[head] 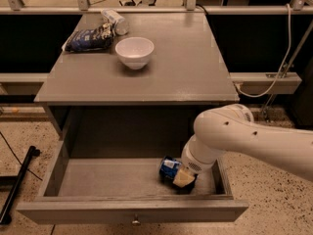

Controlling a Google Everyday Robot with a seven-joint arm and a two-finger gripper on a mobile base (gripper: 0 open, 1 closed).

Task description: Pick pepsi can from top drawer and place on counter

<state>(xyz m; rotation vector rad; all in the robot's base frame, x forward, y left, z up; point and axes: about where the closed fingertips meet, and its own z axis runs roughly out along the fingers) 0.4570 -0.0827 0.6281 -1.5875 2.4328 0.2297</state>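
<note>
The pepsi can (168,166), blue with a silver end, sits on the floor of the open top drawer (98,180), right of the middle and near the front panel. My gripper (182,178) is down inside the drawer, right against the can's right side, at the end of the white arm (244,136) that reaches in from the right. The arm's wrist hides part of the can. The counter (166,72) is the grey top of the cabinet above the drawer.
On the counter stand a white bowl (134,51), a dark blue foil snack bag (89,37) at the back left and a small whitish container (114,19) behind it. The drawer's knob (135,222) shows on the front panel. A black bar (17,190) lies on the floor at left.
</note>
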